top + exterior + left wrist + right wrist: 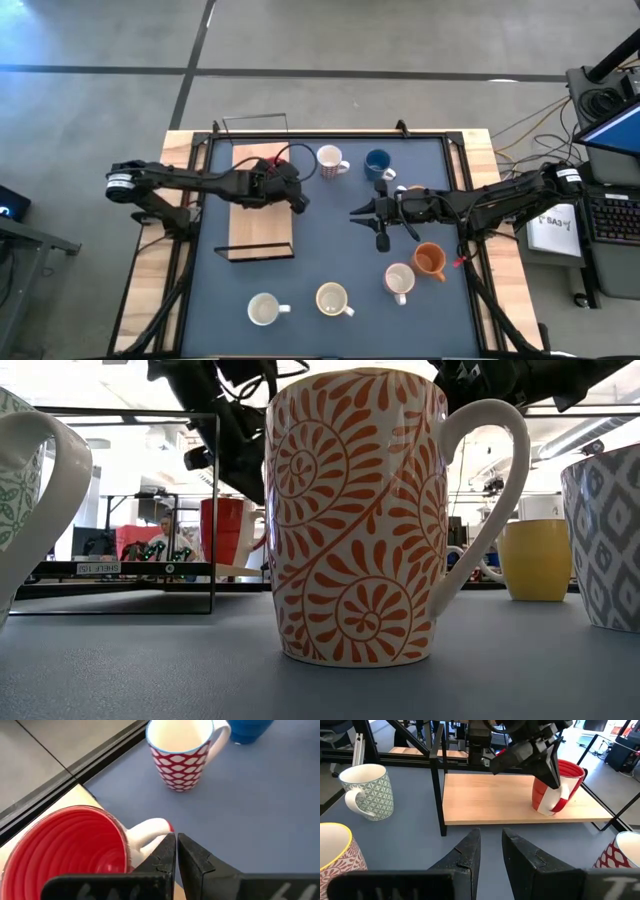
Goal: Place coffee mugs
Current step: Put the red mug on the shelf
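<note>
A red ribbed mug (pixel 547 790) with a white handle stands on the wooden board (pixel 495 800) of a black-framed rack. My left gripper (pixel 176 857) is above it, shut beside its handle. My right gripper (pixel 491 852) hovers nearly shut over the blue mat, right of the rack, and touches nothing. A white mug with a red pattern (pixel 330 160) and a blue mug (pixel 377 163) stand near the far edge. An orange mug (pixel 430 260), a grey-patterned mug (pixel 398 280), an orange-spiral mug (pixel 332 298) and a green-patterned mug (pixel 263 310) stand upright nearer the near edge. My left gripper holds nothing between its two fingers (pixel 552 767), which slant down from above. The mug's base rests on the wooden board, and the mug stands roughly upright.
The rack's black metal posts (pixel 437 785) and top frame (pixel 255 125) stand around the board. The mat (pixel 330 235) between the rack and my right gripper is bare. Cables, a keyboard and a screen lie beyond the table's right edge.
</note>
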{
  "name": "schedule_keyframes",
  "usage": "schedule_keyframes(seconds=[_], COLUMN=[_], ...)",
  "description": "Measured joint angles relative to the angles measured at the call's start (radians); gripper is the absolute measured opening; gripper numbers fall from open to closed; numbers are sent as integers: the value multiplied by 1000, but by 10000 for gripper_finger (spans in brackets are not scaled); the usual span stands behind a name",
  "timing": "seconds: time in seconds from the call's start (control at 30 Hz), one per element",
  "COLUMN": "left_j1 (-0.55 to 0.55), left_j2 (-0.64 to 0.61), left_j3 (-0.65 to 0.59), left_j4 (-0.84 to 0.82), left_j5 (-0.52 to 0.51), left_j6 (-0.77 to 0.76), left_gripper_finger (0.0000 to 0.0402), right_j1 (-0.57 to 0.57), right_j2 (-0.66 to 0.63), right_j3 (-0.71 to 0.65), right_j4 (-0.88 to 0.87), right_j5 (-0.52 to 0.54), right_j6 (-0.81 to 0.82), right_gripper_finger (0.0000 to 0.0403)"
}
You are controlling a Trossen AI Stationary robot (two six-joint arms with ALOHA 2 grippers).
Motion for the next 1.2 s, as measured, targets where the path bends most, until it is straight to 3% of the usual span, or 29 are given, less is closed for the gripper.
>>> schedule_keyframes(seconds=[1.2], left_j1=[161], left_j2=[58], left_j3=[-3], left_j4=[-264], left_j5=[-54], left_j6=[-95], left_gripper_finger=[0], right_j1=[-1], right_j2=[0], right_j3=[0], right_j4=[0], right_j5=[0], right_j6=[-7], right_gripper_finger=[64])
